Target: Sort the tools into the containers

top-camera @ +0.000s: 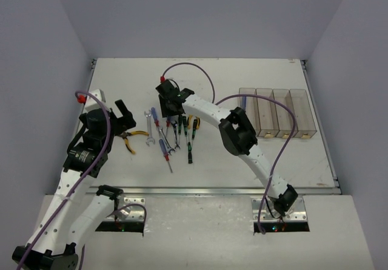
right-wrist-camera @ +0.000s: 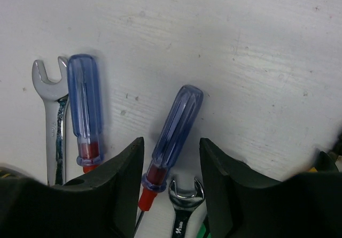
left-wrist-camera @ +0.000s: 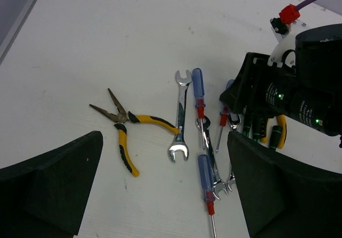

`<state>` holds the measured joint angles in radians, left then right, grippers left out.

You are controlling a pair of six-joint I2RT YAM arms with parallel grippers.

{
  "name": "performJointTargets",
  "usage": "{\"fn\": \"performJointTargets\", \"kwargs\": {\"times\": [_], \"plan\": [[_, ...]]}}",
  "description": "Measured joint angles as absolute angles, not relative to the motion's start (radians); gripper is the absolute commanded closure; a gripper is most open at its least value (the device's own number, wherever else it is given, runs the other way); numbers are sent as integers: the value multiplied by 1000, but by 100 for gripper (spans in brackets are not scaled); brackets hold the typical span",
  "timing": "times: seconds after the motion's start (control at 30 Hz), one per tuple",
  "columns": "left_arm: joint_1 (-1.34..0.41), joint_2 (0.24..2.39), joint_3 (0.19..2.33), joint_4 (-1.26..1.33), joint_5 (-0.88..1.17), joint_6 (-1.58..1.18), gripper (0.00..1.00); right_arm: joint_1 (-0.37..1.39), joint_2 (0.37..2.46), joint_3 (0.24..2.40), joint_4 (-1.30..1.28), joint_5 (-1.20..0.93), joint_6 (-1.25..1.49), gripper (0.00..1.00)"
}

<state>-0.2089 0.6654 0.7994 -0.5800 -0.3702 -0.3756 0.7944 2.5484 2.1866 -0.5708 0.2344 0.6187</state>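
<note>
Tools (top-camera: 170,133) lie clustered mid-surface, nothing visibly sorted yet, so it looks barely started. Right hand (right-wrist-camera: 170,187), fingers apart, straddles a blue-handled screwdriver (right-wrist-camera: 173,131), not clamped. Left hand (top-camera: 124,117) hovers open near the yellow pliers (left-wrist-camera: 125,128). Containers (top-camera: 277,113) wait far right.

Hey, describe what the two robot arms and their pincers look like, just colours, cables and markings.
Both arms have white link shells with black joint housings and black pincers. A purple cable with a red connector runs along the left arm and the right arm. The left pincer has broad matte black fingers. The right pincer has the same black fingers, and small green lights show on its housing in the left wrist view.
</note>
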Motion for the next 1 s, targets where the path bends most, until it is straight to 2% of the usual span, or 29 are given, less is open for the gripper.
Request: {"fn": "performJointTargets", "kwargs": {"times": [0.2,0.47,0.53,0.57,1.0], "plan": [[-209,655,799,-580,-368,-376,0,794,2568,2207,-565,246,635,71],[-209,650,799,-580,-364,-376,0,794,2570,2207,-570,262,700,79],[-209,648,799,-580,-364,-376,0,794,2570,2207,-570,259,714,96],[-209,648,799,-580,-364,-376,0,793,2570,2207,-570,255,720,100],[-209,646,799,-580,-364,-376,0,780,2483,2096,-498,108,768,100]]}}
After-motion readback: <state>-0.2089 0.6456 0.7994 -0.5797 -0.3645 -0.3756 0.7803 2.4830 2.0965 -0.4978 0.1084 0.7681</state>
